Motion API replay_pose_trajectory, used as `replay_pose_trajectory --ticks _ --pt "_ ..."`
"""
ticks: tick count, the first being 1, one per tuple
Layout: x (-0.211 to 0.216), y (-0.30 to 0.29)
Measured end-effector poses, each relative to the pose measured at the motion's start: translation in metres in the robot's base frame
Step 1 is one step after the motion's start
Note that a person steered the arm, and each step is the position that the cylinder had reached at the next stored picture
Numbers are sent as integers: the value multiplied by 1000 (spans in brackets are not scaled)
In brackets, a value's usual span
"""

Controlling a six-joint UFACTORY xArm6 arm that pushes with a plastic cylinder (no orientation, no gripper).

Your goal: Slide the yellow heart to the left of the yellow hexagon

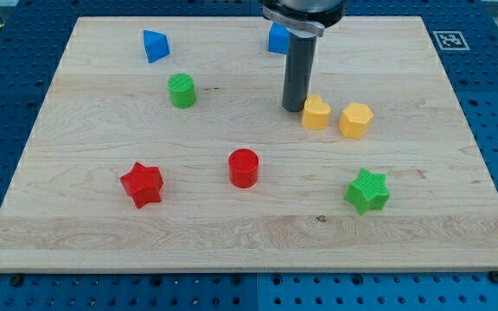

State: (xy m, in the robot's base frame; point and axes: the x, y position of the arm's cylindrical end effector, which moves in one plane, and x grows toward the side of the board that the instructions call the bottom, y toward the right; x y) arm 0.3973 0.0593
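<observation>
Tip (pixel 295 109) down on wooden board (pixel 76 233), just left of yellow heart (pixel 316 113). Heart close beside yellow hexagon (pixel 355 120), on its left. No pincer here, only bare rod. Red cylinder (pixel 244 168) nearer, well apart.

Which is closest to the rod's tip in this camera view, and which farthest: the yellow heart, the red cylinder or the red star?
From my tip:
1. Yellow heart, right beside it on the view's right.
2. Red cylinder, lower and toward the view's left.
3. Red star, far off at the view's lower left.
</observation>
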Motion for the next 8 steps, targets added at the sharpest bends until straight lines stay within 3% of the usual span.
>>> replay_pose_trajectory --ticks 4,6,7,8 --pt "-17 7" --pt "-13 -34" --pt "-3 6" --pt "-5 7"
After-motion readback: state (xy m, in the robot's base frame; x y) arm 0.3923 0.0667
